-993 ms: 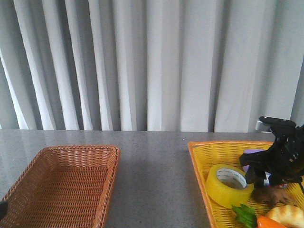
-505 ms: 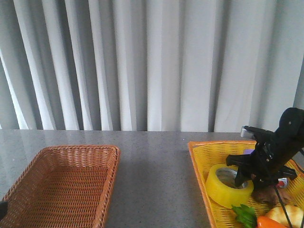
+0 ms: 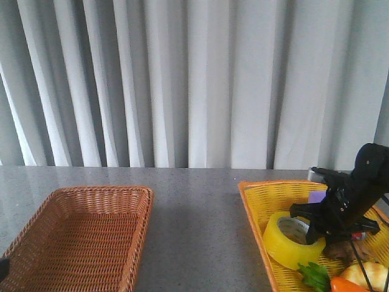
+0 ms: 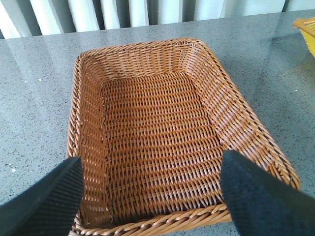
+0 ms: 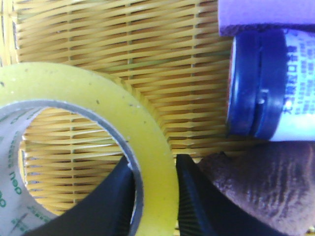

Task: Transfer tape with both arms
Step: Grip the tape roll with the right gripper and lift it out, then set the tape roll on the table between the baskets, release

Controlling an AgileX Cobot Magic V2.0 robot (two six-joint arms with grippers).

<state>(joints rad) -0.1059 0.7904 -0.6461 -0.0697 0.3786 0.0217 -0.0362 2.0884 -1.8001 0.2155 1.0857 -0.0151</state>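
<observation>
The tape (image 3: 290,241), a yellow roll with a white printed core, lies flat in the yellow basket (image 3: 251,199) at the right. My right gripper (image 3: 316,230) reaches down onto its right side. In the right wrist view the tape (image 5: 93,91) fills the left half. My right gripper (image 5: 155,184) is shut on its wall, with one finger inside the core and one outside. My left gripper (image 4: 152,169) is open and empty over the near end of the brown wicker basket (image 4: 231,110). Only a dark sliver of the left arm (image 3: 3,267) shows in the front view.
The brown basket (image 3: 144,210) sits at the left with nothing in it. The yellow basket also holds a blue-capped bottle (image 5: 258,93), a purple item (image 5: 266,14), a brown lump (image 5: 266,189), bread (image 3: 371,274) and a carrot with green leaves (image 3: 316,277). Curtains hang behind the grey table.
My right arm has swung left and down from the basket's right side onto the tape. Its fingers now straddle the tape's wall. The tape has shifted slightly. The left arm has not moved.
</observation>
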